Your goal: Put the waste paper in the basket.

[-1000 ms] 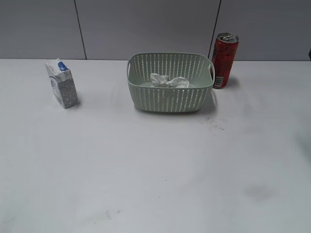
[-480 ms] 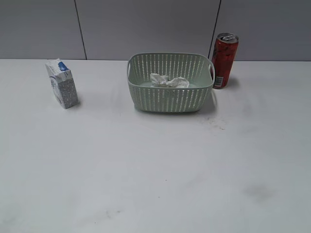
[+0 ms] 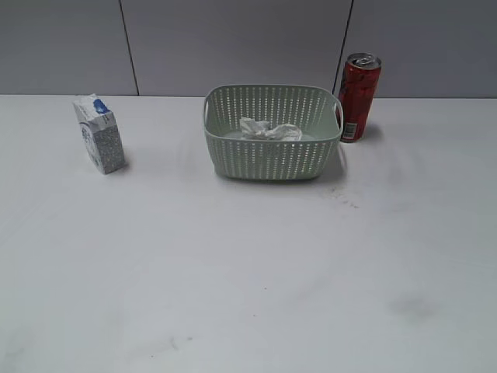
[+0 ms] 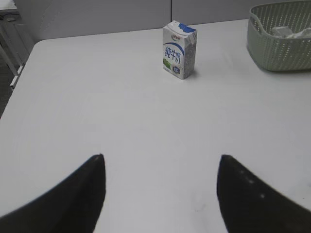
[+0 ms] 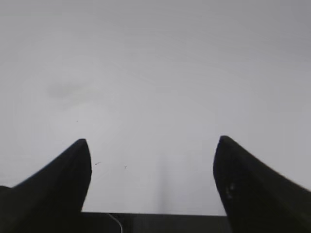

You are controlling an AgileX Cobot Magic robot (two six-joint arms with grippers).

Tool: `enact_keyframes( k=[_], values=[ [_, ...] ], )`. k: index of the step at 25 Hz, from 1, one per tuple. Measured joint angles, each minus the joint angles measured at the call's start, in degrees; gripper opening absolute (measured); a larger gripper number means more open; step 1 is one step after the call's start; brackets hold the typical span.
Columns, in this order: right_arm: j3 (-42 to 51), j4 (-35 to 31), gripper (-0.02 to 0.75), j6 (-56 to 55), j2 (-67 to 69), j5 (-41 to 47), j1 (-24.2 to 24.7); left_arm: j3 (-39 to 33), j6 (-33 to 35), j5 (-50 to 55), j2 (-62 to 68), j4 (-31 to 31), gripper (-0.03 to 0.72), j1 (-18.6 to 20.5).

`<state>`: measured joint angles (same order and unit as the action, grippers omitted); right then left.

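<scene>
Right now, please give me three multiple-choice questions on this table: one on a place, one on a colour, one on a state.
1. Where is the waste paper?
A. inside the basket
B. beside the milk carton
C. on the bare table

2. What colour is the drink can?
A. blue
B. red
C. yellow

3. How does the left gripper stand?
A. shut on paper
B. open and empty
C. shut on the can

Answers: 1 A, white wads show above the basket's rim; 2 B, its body is red; 3 B, its fingers stand wide apart over bare table.
</scene>
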<state>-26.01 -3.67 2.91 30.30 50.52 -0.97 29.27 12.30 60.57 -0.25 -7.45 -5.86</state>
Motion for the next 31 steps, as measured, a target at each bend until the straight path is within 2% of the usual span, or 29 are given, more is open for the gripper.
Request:
enact_keyframes(
  k=[5,14,31],
  values=[
    [0.33,0.05,0.592,0.73,-11.67,3.93,0.0,0.0,0.0,0.0,0.0,0.0,0.542,0.0],
    [1.37,-0.19,0.591,0.98,-29.91,4.28,0.0,0.0,0.0,0.0,0.0,0.0,0.542,0.0],
    [1.47,-6.32,0.591,1.04,-30.58,3.56,0.0,0.0,0.0,0.0,0.0,0.06,0.54,0.0]
  ],
)
